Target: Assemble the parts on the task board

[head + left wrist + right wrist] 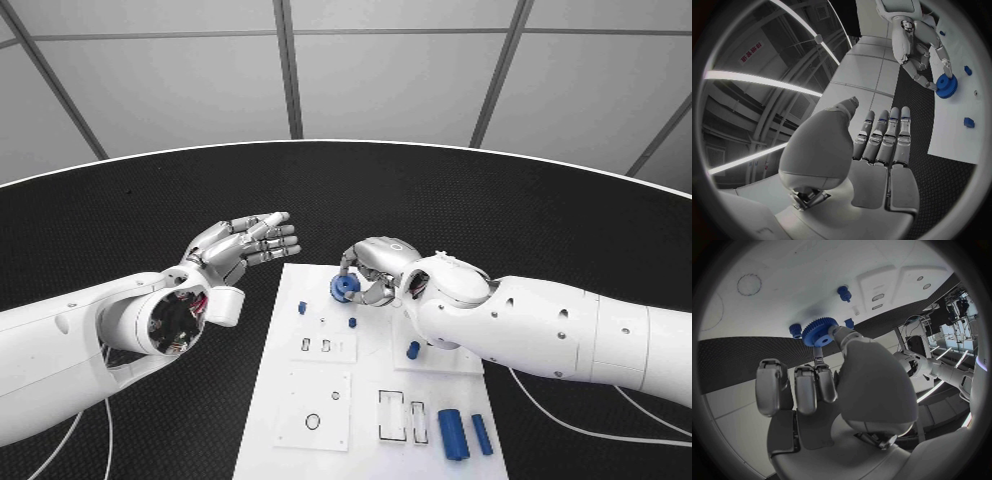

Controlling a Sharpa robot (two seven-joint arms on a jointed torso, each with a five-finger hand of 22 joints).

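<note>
the right hand [378, 268] pinches a blue gear [343, 288] between thumb and a fingertip, at the far end of the board [296, 400]. in the right wrist view the gear [819, 332] sits just past the fingertips [820, 371], toothed rim and centre bore visible, with a small blue peg [795, 330] right beside it and another peg [843, 292] further out on the board. whether the gear already sits on a peg or hangs just above the board, i cannot tell.

the left hand [238, 245] hovers over the black table [476, 200] beside the board's far corner, holding nothing, fingers straight and side by side, thumb apart from them. in the left wrist view the gear [946, 86] lies well beyond its fingertips [891, 134].

nearer the robot than the right hand's fingers, a short blue pin [413, 350] stands on the board, partly behind the right arm, and two blue cylinders [464, 433] lie at the near end.

risks, as i judge them: the pinch takes the gear by its rim, so a small tilt could jam the bore on the peg instead of sliding down. pressing on a cocked gear could shift the board or flick the gear from the fingers. the neighbouring peg is close enough that the teeth might catch on it. the right forearm hangs low over the pin and could knock it in a sweep.
</note>
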